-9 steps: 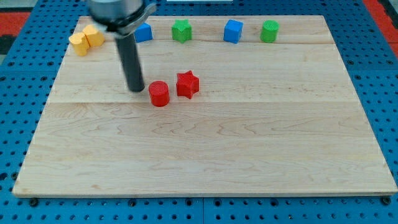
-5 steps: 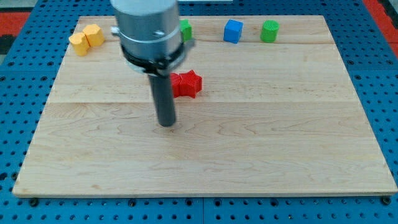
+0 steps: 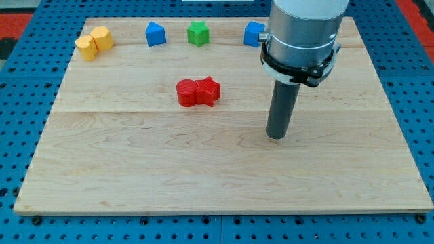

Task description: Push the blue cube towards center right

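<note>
The blue cube sits at the view's top edge of the wooden board, and only its left part shows, because the arm's grey housing covers the rest; my tip rests on the bare wood below the cube, toward the view's bottom and a little to the right, well apart from it. There is no pincer here, only the dark rod, so nothing is held and nothing can open or close.

To do this step well, I think the tip should first go around to the view's top left of the cube, without touching it on the way; then it should push down and to the right in one steady line through the cube's middle, so the cube does not turn aside.

The rod stands almost upright, the housing directly above it. Left of the cube lie a green block and a second blue block, both far from the planned path.
</note>
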Controlling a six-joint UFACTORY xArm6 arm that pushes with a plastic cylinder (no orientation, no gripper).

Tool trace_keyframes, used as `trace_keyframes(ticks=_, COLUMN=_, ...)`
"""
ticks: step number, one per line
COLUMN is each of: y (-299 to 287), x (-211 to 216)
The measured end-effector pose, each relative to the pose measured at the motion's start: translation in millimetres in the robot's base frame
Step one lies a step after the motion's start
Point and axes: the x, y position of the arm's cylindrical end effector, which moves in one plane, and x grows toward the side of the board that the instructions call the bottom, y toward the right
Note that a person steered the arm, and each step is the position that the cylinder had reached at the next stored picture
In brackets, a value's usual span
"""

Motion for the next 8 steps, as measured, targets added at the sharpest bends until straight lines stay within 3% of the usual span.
trace_keyframes(ticks=3, y=-6.7, x=-20.7)
trace_keyframes(ticks=5, y=-10.4, x=-142.8)
trace_keyframes(ticks=7, y=33.5, x=-209.9)
trace_keyframes(ticks=8, y=18.0, x=-246.3)
